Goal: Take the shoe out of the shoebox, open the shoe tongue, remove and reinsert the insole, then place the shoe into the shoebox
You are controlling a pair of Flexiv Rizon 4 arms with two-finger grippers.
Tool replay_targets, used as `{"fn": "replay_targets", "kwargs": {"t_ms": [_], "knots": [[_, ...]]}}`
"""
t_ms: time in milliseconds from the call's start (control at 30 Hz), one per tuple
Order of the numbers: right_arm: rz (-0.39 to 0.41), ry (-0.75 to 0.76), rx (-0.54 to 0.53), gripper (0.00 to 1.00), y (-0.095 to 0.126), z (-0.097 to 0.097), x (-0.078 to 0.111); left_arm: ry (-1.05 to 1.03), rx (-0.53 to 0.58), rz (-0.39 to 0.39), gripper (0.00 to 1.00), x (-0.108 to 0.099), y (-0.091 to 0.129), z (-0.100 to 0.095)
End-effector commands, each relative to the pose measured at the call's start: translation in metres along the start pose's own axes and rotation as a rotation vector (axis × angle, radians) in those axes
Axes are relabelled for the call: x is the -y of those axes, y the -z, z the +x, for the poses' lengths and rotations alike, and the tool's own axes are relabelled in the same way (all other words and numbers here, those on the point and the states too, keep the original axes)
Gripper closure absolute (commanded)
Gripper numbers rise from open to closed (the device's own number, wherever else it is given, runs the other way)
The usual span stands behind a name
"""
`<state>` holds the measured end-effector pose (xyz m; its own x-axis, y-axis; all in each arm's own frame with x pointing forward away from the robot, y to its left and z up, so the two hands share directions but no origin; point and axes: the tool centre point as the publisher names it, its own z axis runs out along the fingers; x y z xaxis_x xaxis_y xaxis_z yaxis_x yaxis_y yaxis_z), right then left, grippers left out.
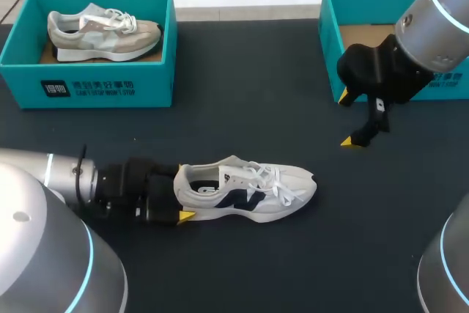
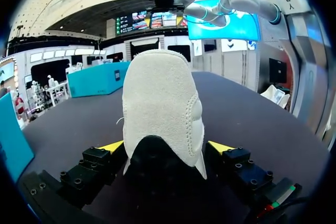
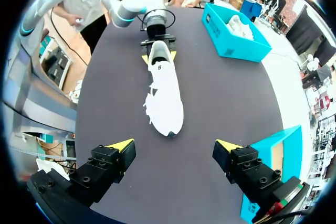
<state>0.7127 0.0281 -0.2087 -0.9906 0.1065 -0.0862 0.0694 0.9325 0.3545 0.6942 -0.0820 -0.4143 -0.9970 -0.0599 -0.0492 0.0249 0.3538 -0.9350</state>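
As the left gripper [image 2: 167, 146] straddles the shoe [image 1: 245, 190] at its heel, spread like the right gripper [image 1: 347, 118], a skewed pinch could spin it.

Left arm [image 1: 44, 181] stretched low, right arm [image 1: 432, 20] raised — jaws wide apart

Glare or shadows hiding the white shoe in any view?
Head view: white shoe evenly lit, with only a soft shadow on the table. Left wrist view: the shoe fills the middle, with deep shadow beneath it. Right wrist view: the shoe is bright against the dark table, no glare.
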Motion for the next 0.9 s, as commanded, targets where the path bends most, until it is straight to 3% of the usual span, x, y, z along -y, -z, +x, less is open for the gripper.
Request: {"fn": "replay_targets", "kwargs": {"t_ms": [33, 700, 767, 800, 833, 900], "knots": [[0.003, 0.0, -0.001, 0.0, -0.002, -0.001, -0.001, -0.002, -0.003, 0.005, 0.0, 0.001, -0.003, -0.001], [0.003, 0.0, -0.001, 0.0, -0.002, -0.001, -0.001, 0.003, -0.026, -0.001, 0.0, 0.006, -0.02, -0.003], [0.003, 0.0, -0.001, 0.0, -0.002, -0.001, -0.001, 0.005, -0.025, -0.003, 0.16, 0.005, -0.019, -0.002], [0.003, 0.0, -0.001, 0.0, -0.002, -0.001, -0.001, 0.006, -0.024, -0.003, 0.31, 0.005, -0.019, -0.002], [0.003, 0.0, -0.001, 0.0, -0.002, -0.001, -0.001, 0.008, -0.024, -0.004, 0.54, 0.005, -0.019, -0.001], [0.003, 0.0, -0.001, 0.0, -0.002, -0.001, -0.001, 0.011, -0.021, -0.004, 0.76, 0.004, -0.018, -0.001]]}}
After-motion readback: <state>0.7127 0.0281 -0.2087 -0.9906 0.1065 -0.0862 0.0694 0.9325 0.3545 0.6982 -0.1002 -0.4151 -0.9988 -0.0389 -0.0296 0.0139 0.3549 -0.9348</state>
